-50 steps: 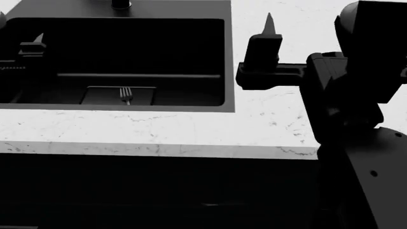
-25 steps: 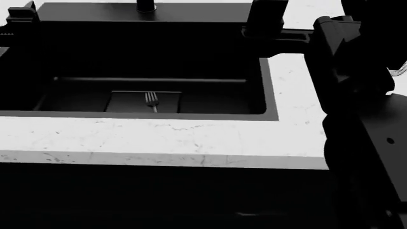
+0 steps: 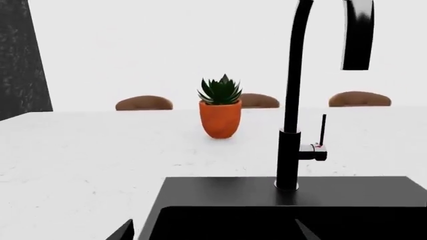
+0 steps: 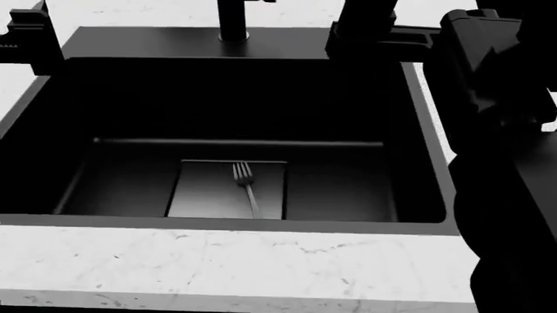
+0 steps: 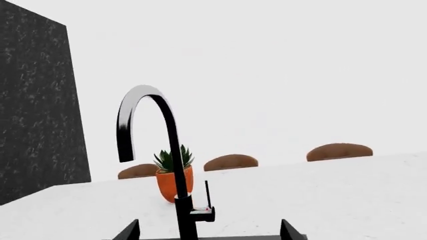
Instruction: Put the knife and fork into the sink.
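Hovering near the deep matte-black sink's (image 4: 226, 225) back rim, the right gripper (image 4: 361, 29) may or may not be clamped; no knife shows. Anything released there risks hitting the white marble counter (image 4: 218, 267), missing the basin where the steel fork (image 4: 246, 186) lies.

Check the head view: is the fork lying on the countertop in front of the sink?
No. The fork lies inside the sink, on the grey bottom plate, tines pointing toward the faucet.

counter: white marble (image 3: 80, 160) | wall: white; dark speckled panel (image 5: 33, 100) | chairs: brown backs (image 5: 339, 151) | plant: orange pot (image 3: 220, 117)
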You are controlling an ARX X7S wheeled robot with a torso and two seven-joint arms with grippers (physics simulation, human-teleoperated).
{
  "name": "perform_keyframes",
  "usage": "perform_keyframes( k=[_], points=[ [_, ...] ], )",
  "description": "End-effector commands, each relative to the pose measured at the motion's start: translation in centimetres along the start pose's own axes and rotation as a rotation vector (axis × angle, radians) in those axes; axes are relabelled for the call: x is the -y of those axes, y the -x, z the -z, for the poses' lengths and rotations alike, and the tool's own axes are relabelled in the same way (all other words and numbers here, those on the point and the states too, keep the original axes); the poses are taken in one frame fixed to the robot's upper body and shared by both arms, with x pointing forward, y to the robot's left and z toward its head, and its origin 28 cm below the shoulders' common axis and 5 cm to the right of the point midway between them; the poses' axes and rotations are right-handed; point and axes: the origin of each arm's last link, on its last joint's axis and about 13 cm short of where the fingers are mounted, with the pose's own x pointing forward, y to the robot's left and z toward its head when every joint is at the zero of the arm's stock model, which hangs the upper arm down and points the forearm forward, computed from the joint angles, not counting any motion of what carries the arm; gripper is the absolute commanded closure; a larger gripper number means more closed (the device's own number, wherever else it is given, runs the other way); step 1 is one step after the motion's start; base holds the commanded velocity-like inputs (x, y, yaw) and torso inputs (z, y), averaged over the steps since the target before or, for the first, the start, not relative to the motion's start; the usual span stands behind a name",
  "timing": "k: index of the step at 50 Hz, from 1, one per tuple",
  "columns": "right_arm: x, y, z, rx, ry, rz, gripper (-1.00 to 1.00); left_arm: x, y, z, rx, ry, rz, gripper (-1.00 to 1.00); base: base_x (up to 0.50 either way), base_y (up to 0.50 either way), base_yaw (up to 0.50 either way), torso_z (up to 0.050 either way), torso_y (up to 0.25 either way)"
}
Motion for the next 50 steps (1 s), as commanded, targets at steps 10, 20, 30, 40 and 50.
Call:
perform_keyframes(
  k=[10,20,30,40,50],
  points=[
    [0.2,0.7,-0.4,0.038,-0.053,-0.017,-1.00,0.3,-0.2,-0.2,0.002,0.019,0.014,-1.00,0.50,0.00,0.00,0.000,0.000],
    [0.3,0.8,-0.1,0.038,-0.088,-0.014,-1.00,0.4,0.0,-0.4,0.002,0.019,0.017,-1.00,0.50,0.00,0.00,0.000,0.002],
    [0.3,1.2,0.0,0.031,-0.090,-0.006,-1.00,0.5,-0.2,-0.2,0.002,0.022,0.027,-1.00,0.50,0.00,0.00,0.000,0.001],
    [0.2,1.7,0.0,-0.073,-0.046,0.080,-1.00,0.4,-0.3,0.0,-0.002,0.024,0.026,-1.00,0.13,0.00,0.00,0.000,0.001],
    [1.2,4.1,-1.6,-0.121,0.030,0.244,-1.00,0.3,-0.6,0.5,-0.010,0.024,0.028,-1.00,0.00,0.00,0.00,0.000,0.000]
  ],
)
